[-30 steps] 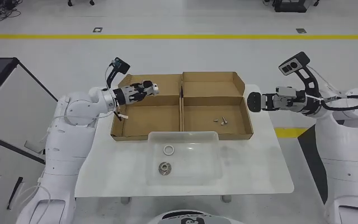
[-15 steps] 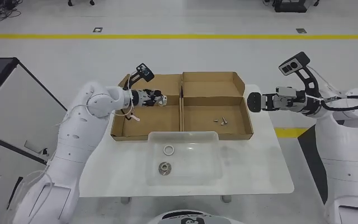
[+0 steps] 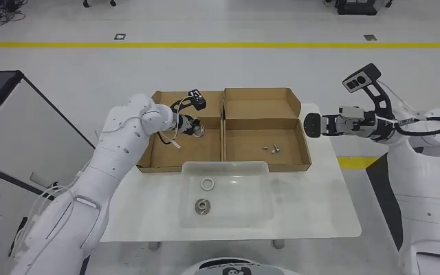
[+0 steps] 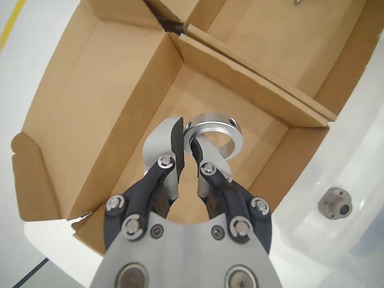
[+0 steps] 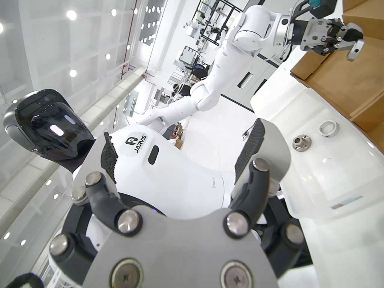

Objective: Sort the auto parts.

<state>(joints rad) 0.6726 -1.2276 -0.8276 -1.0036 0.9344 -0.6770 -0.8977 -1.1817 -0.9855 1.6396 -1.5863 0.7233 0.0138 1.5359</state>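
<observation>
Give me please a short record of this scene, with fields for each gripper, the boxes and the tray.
left gripper: shut on collar, one finger inside it, above left box
right gripper: open, holds nothing, beside right box
right box: bolts on its floor
tray: white ring and flange, apart

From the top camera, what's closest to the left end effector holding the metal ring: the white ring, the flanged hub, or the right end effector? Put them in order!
1. The white ring, in the clear tray, on the side toward the left end effector.
2. The flanged hub, same tray, just past the ring.
3. The right end effector, far off on the robot's right side.
</observation>
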